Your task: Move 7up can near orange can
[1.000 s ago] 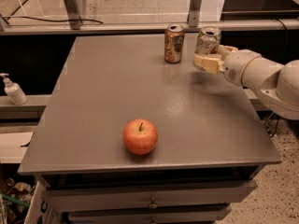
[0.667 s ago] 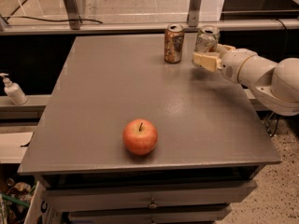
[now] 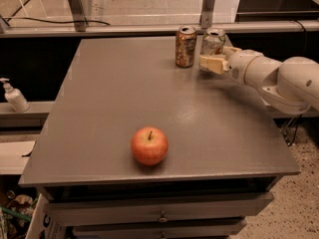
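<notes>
The gripper [image 3: 213,63] sits near the far edge of the counter [image 3: 124,93], toward its far right corner, at the end of the white arm [image 3: 279,78] that reaches in over the right edge. Its pale fingers [image 3: 209,63] are closed narrowly around the lower part of the 7up can [image 3: 214,38]. The can stands upright in that hold, long axis vertical, silver top showing above the fingers. Whether its base rests on the counter or is just lifted cannot be told, as the fingers hide it.

The relation that matters is sideways along the far edge. The orange can [image 3: 186,46] stands upright just beside the held can, toward the far left corner, with a thin gap between the two and no contact. Any remaining travel therefore runs parallel to the far edge toward the left, and it is short. By my judgement the 7up can is already close enough to count as near, so the coming move is more likely a release than a further carry.

Compared with the earlier frames, gripper and 7up can have shifted together a little leftward along the far edge, narrowing the gap to the orange can, which has not moved.

Farther out, an apple [image 3: 149,146] lies near the front edge, well apart from both cans, and a soap bottle [image 3: 14,96] stands off the counter beyond its left edge.
</notes>
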`<state>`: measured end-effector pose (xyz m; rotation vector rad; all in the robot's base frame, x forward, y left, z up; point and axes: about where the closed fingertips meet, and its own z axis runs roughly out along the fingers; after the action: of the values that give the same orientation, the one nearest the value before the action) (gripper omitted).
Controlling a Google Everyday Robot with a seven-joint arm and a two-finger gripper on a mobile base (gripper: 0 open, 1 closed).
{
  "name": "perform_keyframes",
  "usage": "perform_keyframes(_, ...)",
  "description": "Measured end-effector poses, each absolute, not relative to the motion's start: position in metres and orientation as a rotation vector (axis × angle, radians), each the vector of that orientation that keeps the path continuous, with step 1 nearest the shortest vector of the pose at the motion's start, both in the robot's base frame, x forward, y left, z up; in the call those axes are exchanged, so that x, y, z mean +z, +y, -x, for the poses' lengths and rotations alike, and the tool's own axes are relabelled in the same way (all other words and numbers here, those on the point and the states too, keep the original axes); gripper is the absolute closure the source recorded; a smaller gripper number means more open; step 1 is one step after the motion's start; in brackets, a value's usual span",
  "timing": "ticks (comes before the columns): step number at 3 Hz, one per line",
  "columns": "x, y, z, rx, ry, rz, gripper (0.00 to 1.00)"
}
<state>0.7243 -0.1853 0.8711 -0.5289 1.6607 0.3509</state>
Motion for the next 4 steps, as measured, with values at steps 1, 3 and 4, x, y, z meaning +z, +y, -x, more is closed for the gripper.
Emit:
perform_keyframes(1, 0.8636, -0.1753, -0.7321, 0.360, 1.673, 0.555, 1.00)
perform_keyframes(3, 0.8569, -0.1681, -0.7393, 0.367, 1.685, 0.587, 0.82)
perform_keyframes(4, 0.8557, -0.1680, -0.7402, 0.368, 1.687, 0.595, 0.58)
